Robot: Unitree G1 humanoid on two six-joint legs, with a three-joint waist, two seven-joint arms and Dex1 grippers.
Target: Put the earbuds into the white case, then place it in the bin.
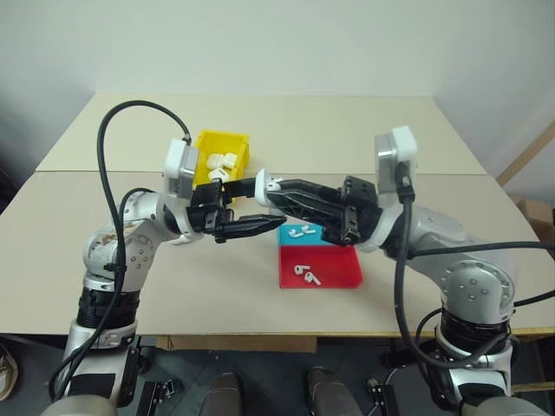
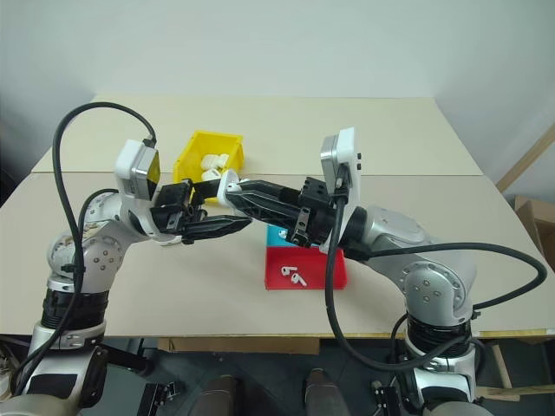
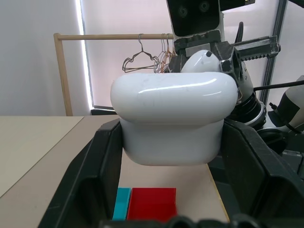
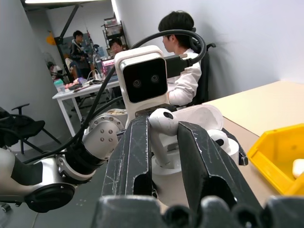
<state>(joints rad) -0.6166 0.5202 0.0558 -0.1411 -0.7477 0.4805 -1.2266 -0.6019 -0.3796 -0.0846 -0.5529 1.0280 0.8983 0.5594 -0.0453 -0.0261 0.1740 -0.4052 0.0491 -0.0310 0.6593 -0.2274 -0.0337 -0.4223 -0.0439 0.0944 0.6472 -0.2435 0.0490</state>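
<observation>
My left gripper point(image 3: 173, 142) is shut on the white case point(image 3: 173, 118), held above the table's middle with its lid point(image 4: 204, 116) open. My right gripper point(image 4: 161, 142) is shut on one earbud point(image 4: 164, 122) and holds it right at the case's open top. A second earbud point(image 4: 219, 137) appears seated in the case. From the head views the two grippers meet tip to tip point(image 1: 269, 189). The yellow bin point(image 1: 208, 140) stands behind my left gripper point(image 1: 256, 206) with several white cases in it.
Below the grippers lie a teal tray point(image 1: 290, 236) and a red tray point(image 1: 334, 273). Two loose earbuds point(image 1: 305, 275) rest on the red one. People sit at desks point(image 4: 180, 71) beyond the table. A clothes rack point(image 3: 114, 37) stands on the right side.
</observation>
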